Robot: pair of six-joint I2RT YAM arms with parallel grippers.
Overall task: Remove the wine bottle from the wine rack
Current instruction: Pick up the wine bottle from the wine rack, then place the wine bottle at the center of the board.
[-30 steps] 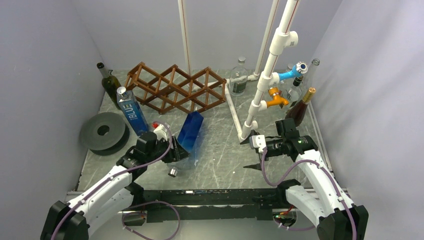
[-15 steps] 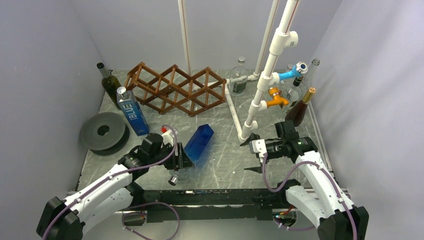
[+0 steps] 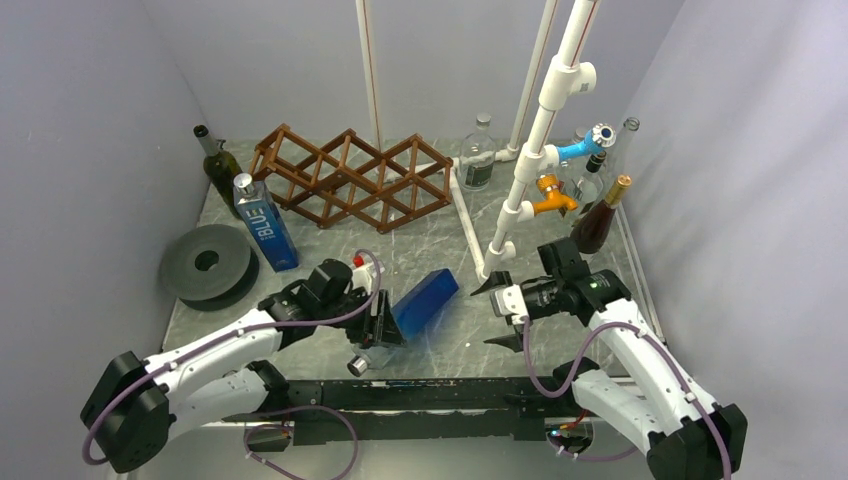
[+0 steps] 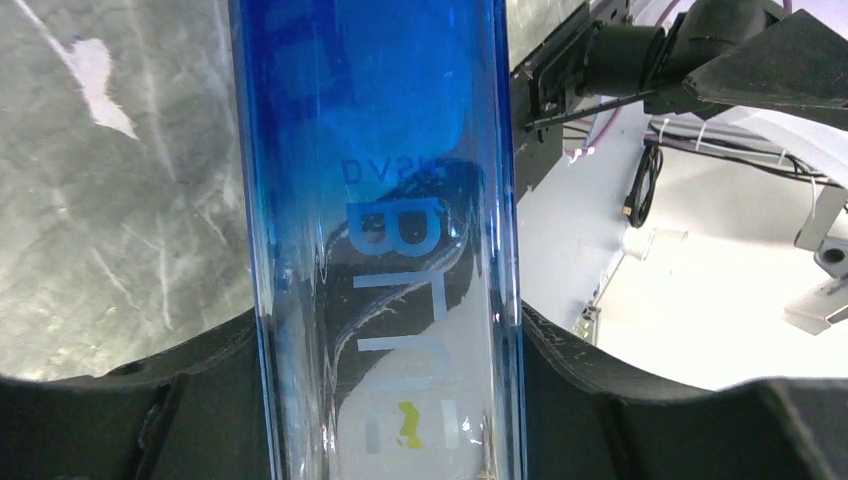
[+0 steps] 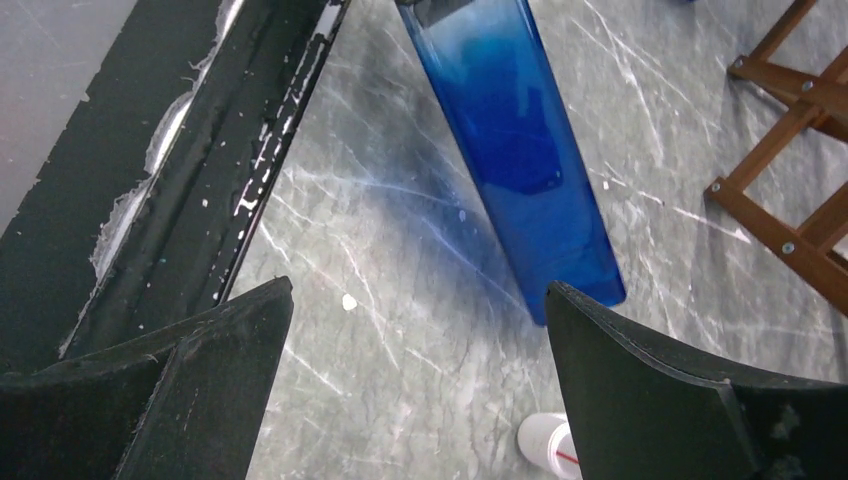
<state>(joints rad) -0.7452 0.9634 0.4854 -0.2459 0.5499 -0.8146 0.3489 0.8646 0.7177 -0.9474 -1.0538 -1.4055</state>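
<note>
One blue bottle (image 3: 425,303) hung tilted at lower centre, clamped in the left gripper (image 3: 383,325), well apart from the rack (image 3: 350,178) at upper centre; slick glass could slip. The right gripper (image 3: 497,315) gaped wide, empty.

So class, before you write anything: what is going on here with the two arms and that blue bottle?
The left tool grips the blue bottle near its neck end and holds it tilted over the front of the table, well clear of the wine rack. The rack stands at the back, and no bottle shows in its cells. The right tool hangs open and empty just beyond the bottle's base. A second blue bottle stands upright left of the rack.
</note>
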